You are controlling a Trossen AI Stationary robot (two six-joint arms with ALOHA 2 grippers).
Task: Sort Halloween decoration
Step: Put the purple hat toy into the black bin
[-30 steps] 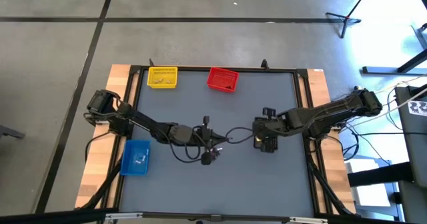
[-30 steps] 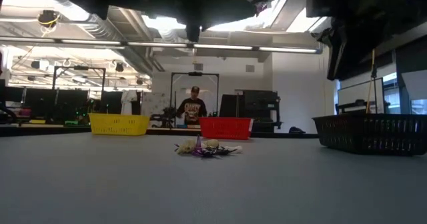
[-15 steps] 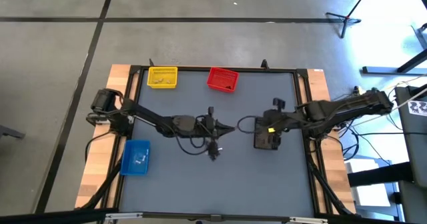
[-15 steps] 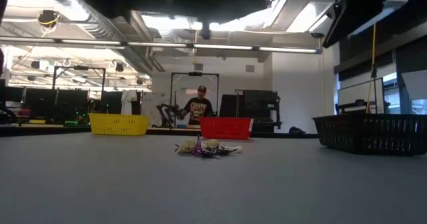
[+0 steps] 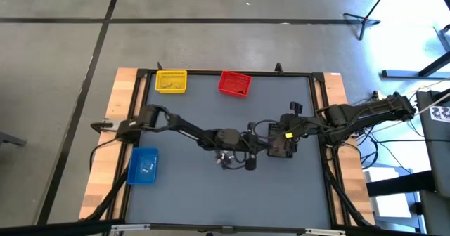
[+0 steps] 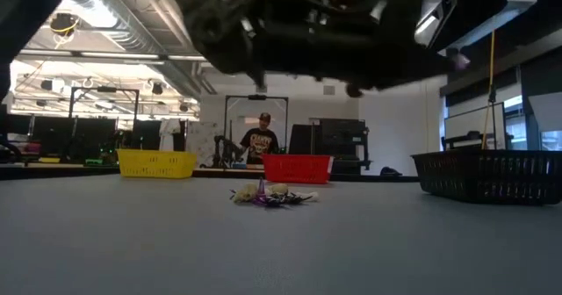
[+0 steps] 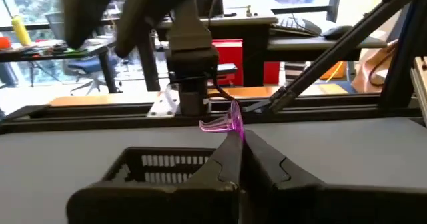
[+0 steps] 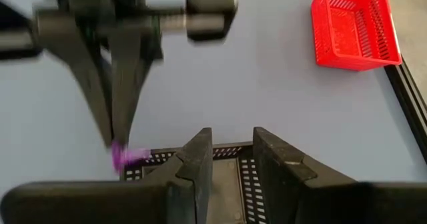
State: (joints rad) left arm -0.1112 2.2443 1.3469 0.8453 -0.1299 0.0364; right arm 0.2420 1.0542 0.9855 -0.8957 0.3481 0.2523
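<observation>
The Halloween decoration lies as a small heap of trinkets (image 5: 226, 159) (image 6: 268, 194) on the grey table. My left gripper (image 7: 235, 134) reaches level toward the table's right and is shut on one purple trinket (image 7: 229, 123) (image 8: 125, 156). The trinket hangs over the rim of a black bin (image 5: 281, 147) (image 7: 167, 163). My right gripper (image 8: 230, 159) slants down above the bin's side nearest the right arm and is part open. My left gripper pinches the purple trinket's lower end (image 7: 235, 129) between its fingertips, coming level from the table's left. The trinket sticks up and out past the tips, clear of table and bin. My right gripper is above the black bin with nothing between its fingers (image 8: 199, 159), slanting down from the right. Both fingers are above the bin. The bin's bottom (image 6: 492, 194) rests on the table.
A yellow bin (image 5: 171, 81) and a red bin (image 5: 234, 83) stand at the far edge, and a blue bin (image 5: 144, 166) at the near left. A person (image 6: 261, 141) stands in the room beyond the table.
My left gripper has gone from the heap of trinkets toward the table's right edge and a little down, staying shut on the purple trinket, and now stands at the black bin's rim. My right arm has risen a little and tipped, while the bin has kept its place.
</observation>
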